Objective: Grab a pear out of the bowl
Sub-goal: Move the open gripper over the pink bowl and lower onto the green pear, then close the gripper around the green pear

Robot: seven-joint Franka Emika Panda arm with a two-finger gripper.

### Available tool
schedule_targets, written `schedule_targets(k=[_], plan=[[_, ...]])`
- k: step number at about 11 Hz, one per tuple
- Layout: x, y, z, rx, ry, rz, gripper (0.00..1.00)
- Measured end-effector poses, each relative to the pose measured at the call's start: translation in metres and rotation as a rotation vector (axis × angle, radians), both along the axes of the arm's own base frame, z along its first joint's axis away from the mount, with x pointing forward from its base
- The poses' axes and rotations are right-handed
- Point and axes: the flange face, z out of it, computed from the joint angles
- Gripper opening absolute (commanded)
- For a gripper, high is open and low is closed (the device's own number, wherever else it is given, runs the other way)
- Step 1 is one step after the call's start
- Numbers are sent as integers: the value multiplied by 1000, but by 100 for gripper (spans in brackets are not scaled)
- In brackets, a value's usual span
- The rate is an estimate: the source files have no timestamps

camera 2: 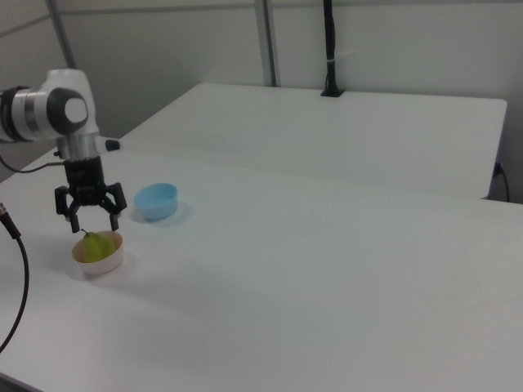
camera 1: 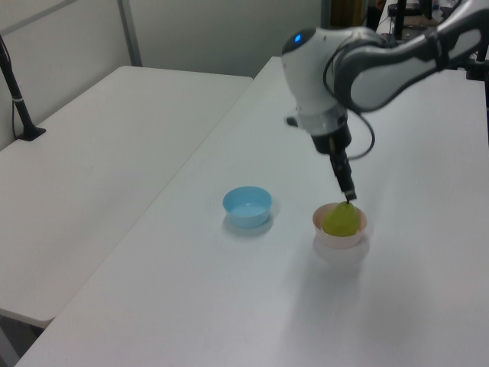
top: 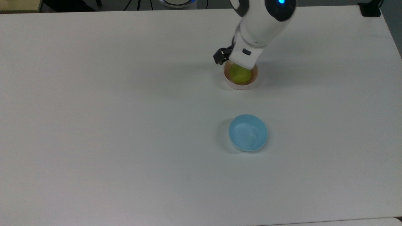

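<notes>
Pear (camera 2: 98, 245) sits upright in the pale pink bowl (camera 2: 99, 262) on the white counter (top: 125, 125), its stem pointing up, with the light blue bowl (top: 248, 132) apart from it. The end effector (camera 2: 91, 220) hangs just above the fruit with its fingers spread wide, one on each side of the stem in the right view. Several things could spoil the grasp from here. If the descent runs off centre, a fingertip may land on the pear's shoulder or the bowl's rim and tip the light bowl. The fruit's tapered, smooth skin could squirt out of a pinch placed too high on the neck. A grip that also catches the rim would lift the bowl along
</notes>
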Motion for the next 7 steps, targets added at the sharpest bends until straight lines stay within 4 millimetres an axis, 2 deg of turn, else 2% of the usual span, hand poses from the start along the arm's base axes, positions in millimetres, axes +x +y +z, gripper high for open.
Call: schedule_targets(k=[2, 4, 7], plan=[[-5, 24, -27, -25, 7, -9, 88], [1, 29, -41, -18, -24, -23, 74], [1, 31, -53, -28, -15, -29, 73]])
